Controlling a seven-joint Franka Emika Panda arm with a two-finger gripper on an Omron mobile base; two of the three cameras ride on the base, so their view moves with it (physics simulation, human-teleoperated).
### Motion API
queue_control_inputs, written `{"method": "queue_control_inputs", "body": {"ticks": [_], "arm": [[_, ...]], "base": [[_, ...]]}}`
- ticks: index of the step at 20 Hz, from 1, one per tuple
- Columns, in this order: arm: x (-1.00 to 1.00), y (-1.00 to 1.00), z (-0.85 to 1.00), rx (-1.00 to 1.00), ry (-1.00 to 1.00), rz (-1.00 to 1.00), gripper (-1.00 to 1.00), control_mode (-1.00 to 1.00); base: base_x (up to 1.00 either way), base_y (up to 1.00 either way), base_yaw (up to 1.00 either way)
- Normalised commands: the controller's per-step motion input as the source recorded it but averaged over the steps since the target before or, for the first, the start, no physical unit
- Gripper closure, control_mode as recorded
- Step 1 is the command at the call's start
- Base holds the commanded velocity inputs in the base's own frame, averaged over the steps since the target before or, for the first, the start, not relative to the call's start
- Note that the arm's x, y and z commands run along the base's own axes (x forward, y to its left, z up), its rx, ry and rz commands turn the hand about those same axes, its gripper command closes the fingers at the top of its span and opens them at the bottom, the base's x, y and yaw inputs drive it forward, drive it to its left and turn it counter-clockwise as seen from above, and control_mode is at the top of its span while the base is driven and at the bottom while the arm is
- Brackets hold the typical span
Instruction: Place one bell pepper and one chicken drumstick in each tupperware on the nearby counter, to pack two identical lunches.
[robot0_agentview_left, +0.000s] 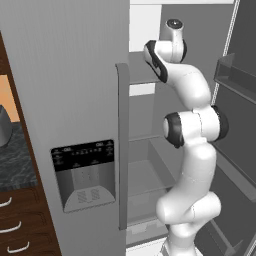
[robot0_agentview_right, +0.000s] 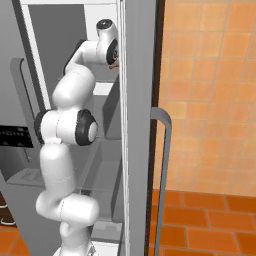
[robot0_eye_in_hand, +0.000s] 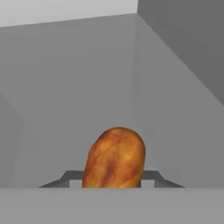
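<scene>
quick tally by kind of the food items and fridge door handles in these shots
chicken drumstick: 1, between the gripper fingers inside the fridge
door handles: 2
bell pepper: 0
total: 3

An orange-brown chicken drumstick (robot0_eye_in_hand: 114, 158), meaty end showing, stands between the end effector's fingertips; grey fridge walls behind.

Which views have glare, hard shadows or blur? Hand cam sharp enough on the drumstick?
Hand view: flat even light, no glare, chicken drumstick fairly sharp with mottled texture, fridge walls plain grey shading. Left base view: soft shading on the arm, slight pixelation on the dispenser panel. Right base view: no hard shadows, wall tiles evenly lit.
</scene>
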Motion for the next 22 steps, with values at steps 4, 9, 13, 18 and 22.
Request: {"method": "queue_control_inputs", "body": {"ticks": [4, 9, 13, 18, 22], "arm": [[-1.0, 0.01, -0.31, 0.0, -0.08, 0.1, 1.0, -1.0], [-1.0, 0.08, -0.48, 0.0, -0.01, 0.15, 1.0, -1.0], [-1.0, 0.07, -0.32, -0.02, 0.02, 0.18, 1.0, -1.0], [-1.0, 0.08, -0.24, -0.03, 0.05, 0.16, 1.0, -1.0], [-1.0, 0.21, -0.2, -0.14, 0.33, 0.15, 1.0, -1.0]], "base": [[0.0, 0.0, 0.0], [0.0, 0.0, 0.0], [0.0, 0.0, 0.0], [0.0, 0.0, 0.0], [0.0, 0.0, 0.0]]}}
